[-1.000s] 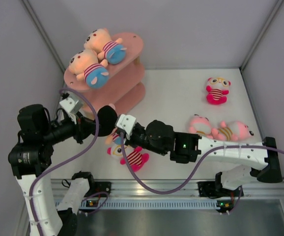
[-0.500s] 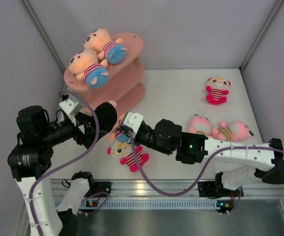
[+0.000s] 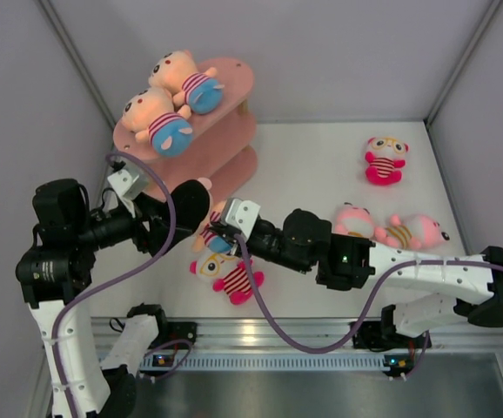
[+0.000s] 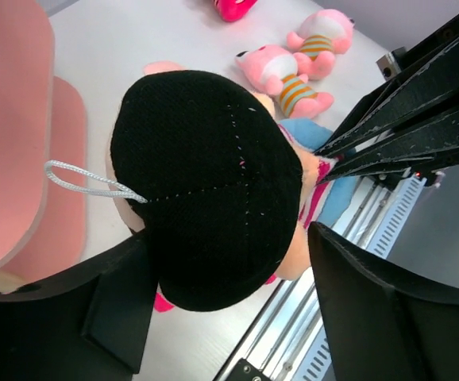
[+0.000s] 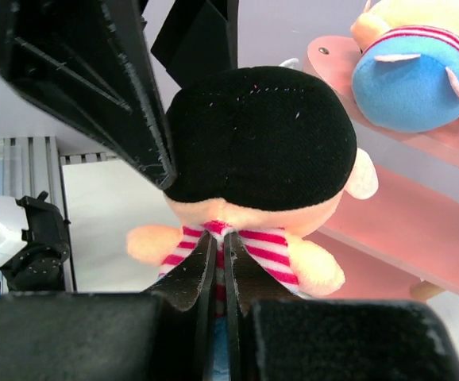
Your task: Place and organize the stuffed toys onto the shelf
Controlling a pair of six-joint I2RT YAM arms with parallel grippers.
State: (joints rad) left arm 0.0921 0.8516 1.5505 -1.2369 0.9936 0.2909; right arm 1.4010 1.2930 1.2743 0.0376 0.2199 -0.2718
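Note:
A stuffed toy with black hair [image 3: 191, 202], a peach face and a red-striped shirt hangs just in front of the pink shelf [image 3: 234, 83]. My right gripper [image 5: 221, 238] is shut on the back of its shirt [image 5: 265, 246]; from above that gripper [image 3: 223, 231] sits just right of the toy. My left gripper [image 4: 229, 238] stands open around the black head [image 4: 206, 182], with a gap on the right side. Two peach toys [image 3: 186, 83] [image 3: 157, 122] lie on the top board. A white-faced magenta toy [image 3: 230, 277] lies below the arms.
Another magenta toy [image 3: 384, 159] lies at the back right. Two pink toys with yellow stripes [image 3: 356, 220] [image 3: 412, 231] lie beside the right arm. The shelf's lower boards [image 5: 420, 230] are close behind the held toy. Grey walls enclose the table.
My left gripper has gone from shut to open and now brackets the toy's head. The right arm has shifted slightly right, still pinching the shirt.

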